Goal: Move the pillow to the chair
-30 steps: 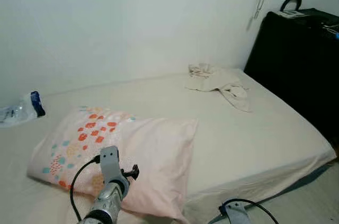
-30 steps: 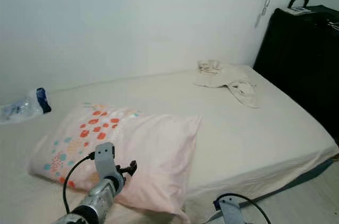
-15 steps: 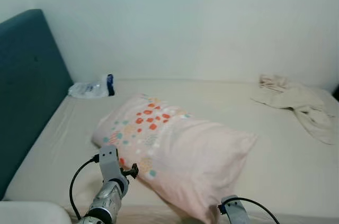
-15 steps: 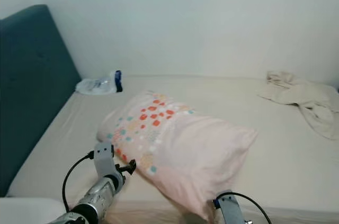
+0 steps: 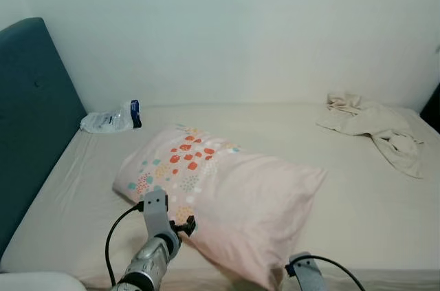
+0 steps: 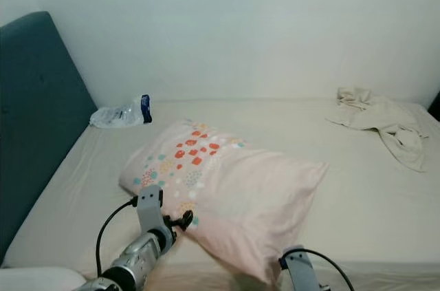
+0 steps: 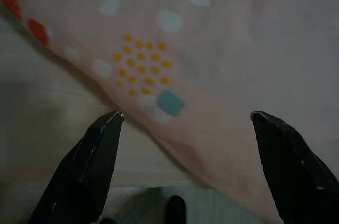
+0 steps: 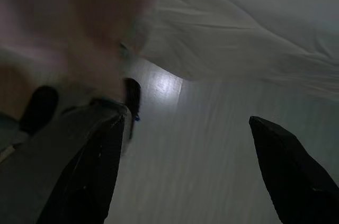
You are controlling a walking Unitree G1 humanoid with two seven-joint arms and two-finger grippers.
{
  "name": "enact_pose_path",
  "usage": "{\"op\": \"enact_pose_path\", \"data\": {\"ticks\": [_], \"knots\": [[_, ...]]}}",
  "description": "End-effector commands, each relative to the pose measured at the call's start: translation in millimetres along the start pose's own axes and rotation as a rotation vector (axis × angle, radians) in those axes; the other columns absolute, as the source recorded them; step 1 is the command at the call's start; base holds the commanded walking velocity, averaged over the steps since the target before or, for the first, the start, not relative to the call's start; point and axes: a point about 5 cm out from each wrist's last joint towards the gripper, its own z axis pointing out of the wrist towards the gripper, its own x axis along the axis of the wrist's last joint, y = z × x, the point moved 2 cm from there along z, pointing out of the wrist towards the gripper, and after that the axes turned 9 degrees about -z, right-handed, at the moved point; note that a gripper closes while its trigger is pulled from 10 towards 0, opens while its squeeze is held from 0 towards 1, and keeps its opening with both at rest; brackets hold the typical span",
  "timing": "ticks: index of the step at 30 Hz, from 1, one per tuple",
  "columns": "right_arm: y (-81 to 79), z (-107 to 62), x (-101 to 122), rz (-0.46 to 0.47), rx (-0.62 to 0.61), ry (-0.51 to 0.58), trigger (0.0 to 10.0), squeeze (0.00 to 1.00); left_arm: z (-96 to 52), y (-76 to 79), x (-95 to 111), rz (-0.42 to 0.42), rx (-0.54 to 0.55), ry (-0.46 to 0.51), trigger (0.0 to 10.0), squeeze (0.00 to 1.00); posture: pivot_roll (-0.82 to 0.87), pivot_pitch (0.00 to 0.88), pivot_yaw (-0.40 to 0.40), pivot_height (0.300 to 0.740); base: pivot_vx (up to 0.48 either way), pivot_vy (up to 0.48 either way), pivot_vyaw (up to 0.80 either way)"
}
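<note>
— Where is the pillow found?

— The pillow is seen lying on the bed, pale pink with red, teal and yellow dots at the end nearer the headboard; its near corner reaches toward the front edge of the mattress; no chair can be made out.

— And how are the grippers placed?

— The left gripper is held at the pillow's near, dotted edge; in the left wrist view its two black fingers are seen spread wide, with the pillow's edge lying between and just beyond the tips; nothing is gripped. The left arm is seen rising from below, its wrist just beside the pillow. The right gripper is kept low in front of the bed; its fingers are likewise parted, pointed at pale floor and the sheet's edge; a blurred pink mass is seen close beside one finger.

— What else is noted on the bed?

— A crumpled clear plastic bag with a blue part lies by the headboard, against the wall; a beige cloth is heaped at the far right, well apart from the pillow.
</note>
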Motion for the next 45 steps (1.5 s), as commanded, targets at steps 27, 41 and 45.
{"op": "enact_pose_path", "data": {"ticks": [27, 41, 45], "knots": [[0.1, -0.2, -2.2, 0.035, -0.004, -0.003, 10.0, 0.0, 1.4, 2.3, 0.3, -0.06, 0.013, -0.006, 10.0, 0.0, -0.04, 0.0, 0.003, 0.74, 0.0, -0.13, 0.0], [1.4, 0.0, -0.3, 0.065, -0.017, -0.002, 10.0, 0.0, 0.7, -1.7, -0.4, -0.094, 0.029, -0.007, 10.0, 0.0, -0.04, 0.0, 0.008, 0.74, 0.0, 0.0, 0.0], [1.1, 0.0, -1.0, 0.073, -0.016, -0.009, 10.0, 0.0, 0.7, -4.4, 1.8, -0.12, 0.049, 0.003, 10.0, 0.0, -0.05, 0.0, 0.008, 0.74, 0.0, 0.0, 0.0]]}}
